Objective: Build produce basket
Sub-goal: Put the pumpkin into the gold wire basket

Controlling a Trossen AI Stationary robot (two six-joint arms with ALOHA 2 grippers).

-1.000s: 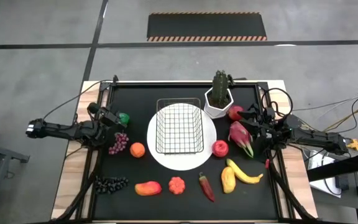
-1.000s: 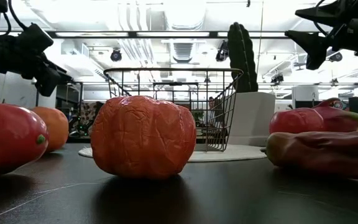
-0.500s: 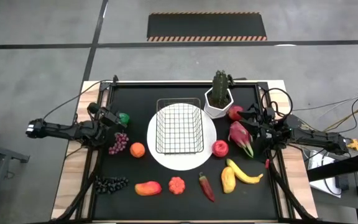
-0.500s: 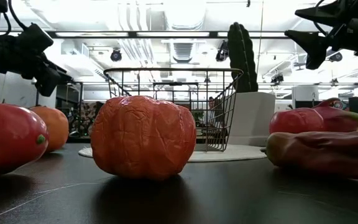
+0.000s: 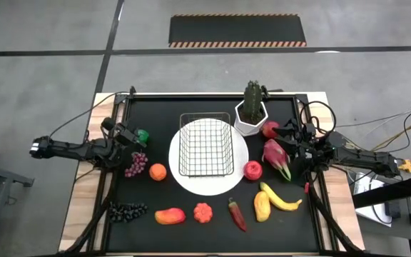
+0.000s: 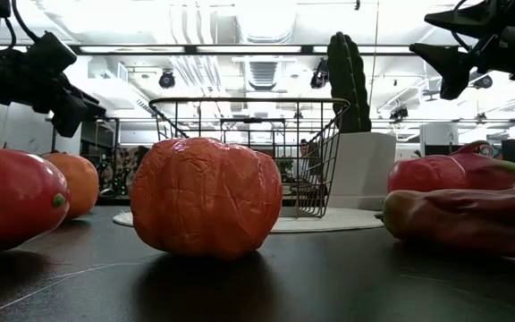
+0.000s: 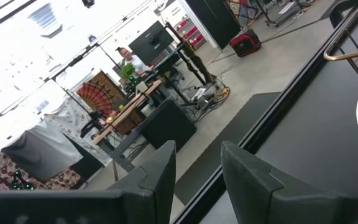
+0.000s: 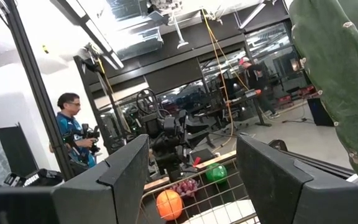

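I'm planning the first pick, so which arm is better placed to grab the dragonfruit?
Right, probably. The right gripper hangs open beside the dragonfruit, while the left gripper sits across the basket, near the purple grapes.

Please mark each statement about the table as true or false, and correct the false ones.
1. The basket stands on the white plate. True.
2. The basket already holds the banana. False: the basket is empty, and the banana lies on the table nearer the right arm.
3. The left gripper is near the purple grapes and the green piece. True.
4. The right gripper holds an apple. False: its fingers are open and empty, above the dragonfruit.
5. The cactus lies on its side. False: it stands upright in its white pot.
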